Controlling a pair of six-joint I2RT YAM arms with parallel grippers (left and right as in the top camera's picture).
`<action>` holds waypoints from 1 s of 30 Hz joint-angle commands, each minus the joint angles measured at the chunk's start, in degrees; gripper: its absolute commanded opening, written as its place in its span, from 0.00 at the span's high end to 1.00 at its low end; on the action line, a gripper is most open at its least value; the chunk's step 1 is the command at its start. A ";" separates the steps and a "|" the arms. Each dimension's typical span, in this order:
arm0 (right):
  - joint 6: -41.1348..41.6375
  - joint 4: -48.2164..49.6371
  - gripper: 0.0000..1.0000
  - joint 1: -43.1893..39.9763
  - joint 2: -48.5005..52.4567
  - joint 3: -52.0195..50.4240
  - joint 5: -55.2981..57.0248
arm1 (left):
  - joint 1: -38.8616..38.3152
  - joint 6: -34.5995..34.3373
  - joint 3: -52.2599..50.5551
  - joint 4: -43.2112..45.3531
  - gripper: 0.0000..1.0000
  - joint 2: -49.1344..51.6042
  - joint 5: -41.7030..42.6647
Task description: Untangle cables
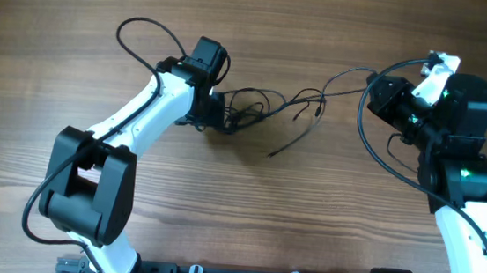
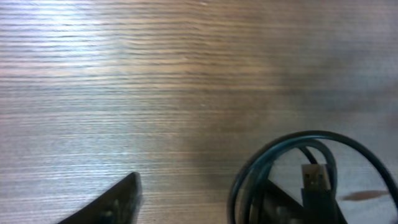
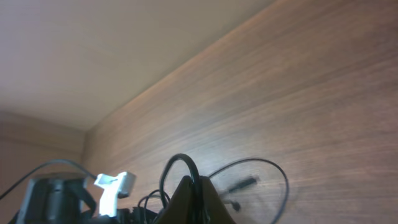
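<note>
Thin black cables [image 1: 244, 108] loosely snarled; one tip [image 2: 314, 178] apparently USB.

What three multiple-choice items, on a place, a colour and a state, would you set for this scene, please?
1. Where do the cables bunch? A by the left gripper; B far edge; C near edge.
2. Cables' colour? A white; B black; C red.
3. The right gripper is? A wide open; B shut on cables; C unseen.
Key: 1A, the bunch sits right at it overhead; 2B, every strand is black; 3B, its fingers meet, a loop rising from them.
</note>
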 commanded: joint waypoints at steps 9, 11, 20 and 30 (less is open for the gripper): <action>0.74 -5.79 0.96 -0.98 7.39 0.81 8.20 | 1.86 -6.56 0.04 -2.71 0.41 0.87 -7.98; 0.85 -6.27 0.96 -0.98 7.56 0.81 8.20 | 2.27 -9.35 0.04 -4.42 0.42 0.87 -14.36; 7.04 -8.46 0.91 -3.96 7.56 0.81 14.56 | 6.08 -10.82 0.04 -6.78 0.40 0.87 -18.01; 11.32 -12.46 0.36 -6.29 8.09 0.81 6.60 | 6.10 -10.82 0.04 -4.04 0.31 0.87 -10.84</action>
